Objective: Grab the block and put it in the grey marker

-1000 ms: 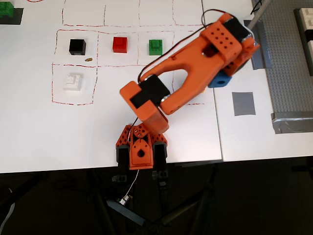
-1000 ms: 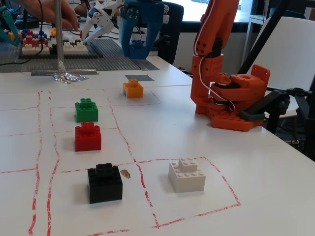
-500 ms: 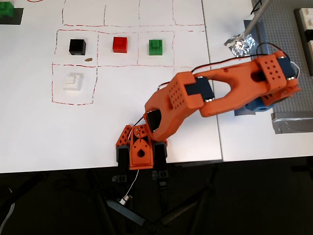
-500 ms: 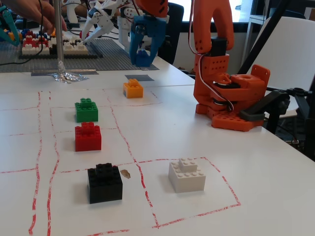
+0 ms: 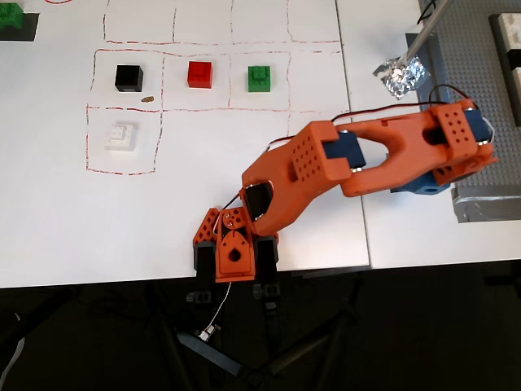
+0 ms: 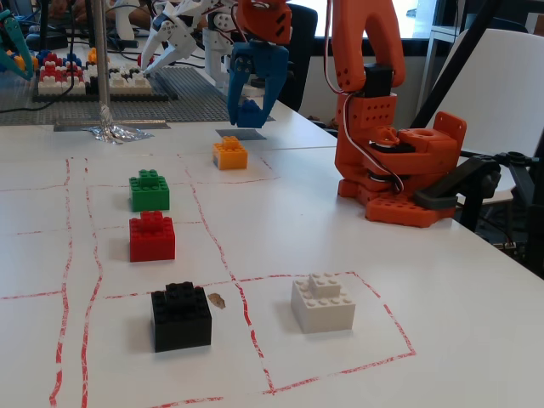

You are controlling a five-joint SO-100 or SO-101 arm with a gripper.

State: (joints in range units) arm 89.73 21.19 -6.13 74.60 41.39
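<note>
In the fixed view my gripper (image 6: 249, 107) hangs at the far side of the table, its blue fingers (image 6: 235, 81) shut on the small blue block (image 6: 250, 116). The block sits just above the grey marker (image 6: 240, 134); I cannot tell whether they touch. In the overhead view the orange arm reaches out to the right. There the gripper (image 5: 418, 182) shows only as a blue patch under the wrist. The arm covers the grey marker in that view.
An orange-yellow block (image 6: 229, 153) lies close in front of the marker. Green (image 5: 260, 77), red (image 5: 199, 73), black (image 5: 129, 77) and white (image 5: 122, 136) blocks sit in red-lined squares. Crumpled foil (image 5: 400, 75) and a studded grey baseplate (image 5: 476, 106) lie on the right.
The arm swung a little farther to the right with the blue block. In the last half second the gripper dropped lower, down to just over the grey marker.
</note>
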